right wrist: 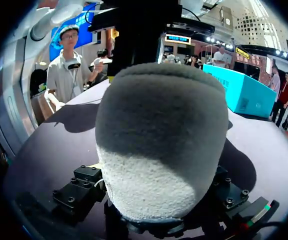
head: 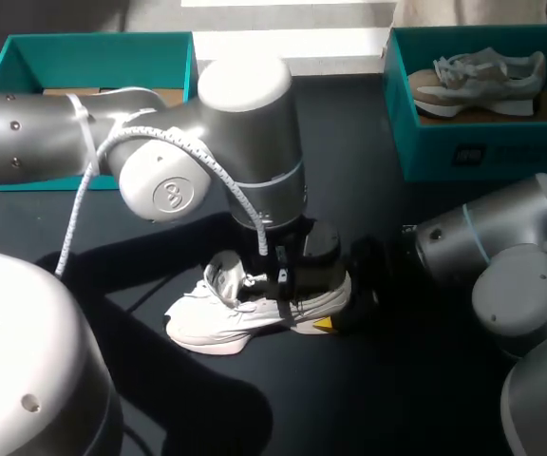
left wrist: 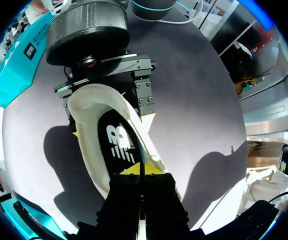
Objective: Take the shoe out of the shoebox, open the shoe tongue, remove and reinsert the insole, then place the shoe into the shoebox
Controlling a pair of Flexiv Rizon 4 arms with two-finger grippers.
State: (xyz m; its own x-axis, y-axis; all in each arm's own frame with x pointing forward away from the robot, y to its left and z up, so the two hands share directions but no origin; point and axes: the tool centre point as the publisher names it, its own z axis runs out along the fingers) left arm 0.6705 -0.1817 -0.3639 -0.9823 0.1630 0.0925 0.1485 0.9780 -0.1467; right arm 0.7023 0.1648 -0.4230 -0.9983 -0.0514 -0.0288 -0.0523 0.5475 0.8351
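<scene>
Lying on its sole about mid-desk, the white shoe (head: 226, 318) had its toe toward the desk's (head: 368, 399) left edge & its heel toward the right edge. The tongue (head: 222, 275) stood up from the laces.

The left arm (head: 55, 133), w/ a white cable (head: 207, 161) looped along it, came in over the left edge and hung straight above the shoe's opening. The left fingers (left wrist: 139, 169) were pressed almost together, only a thin slit btwn the yellow tips. They sat at the front end of the opening, right at the black insole (left wrist: 116, 142), which lay inside the shoe. Whether they pinched anything couldn't be told.

The right arm (head: 501, 256) lay low by the right edge, behind the heel. The right fingers (left wrist: 111, 125) stood wide apart, one on each side of the heel (right wrist: 159, 140), both against it, so they clamped the shoe from 2 sides.

Farther back, a teal shoebox (head: 93, 59) sat open at the far-left corner, mostly hidden by the left arm. A second teal shoebox (head: 482, 152) sat at the far-right corner, w/ a beige & white shoe (head: 482, 81) lying in it. Both boxes were well apart from the shoe on the desk.
</scene>
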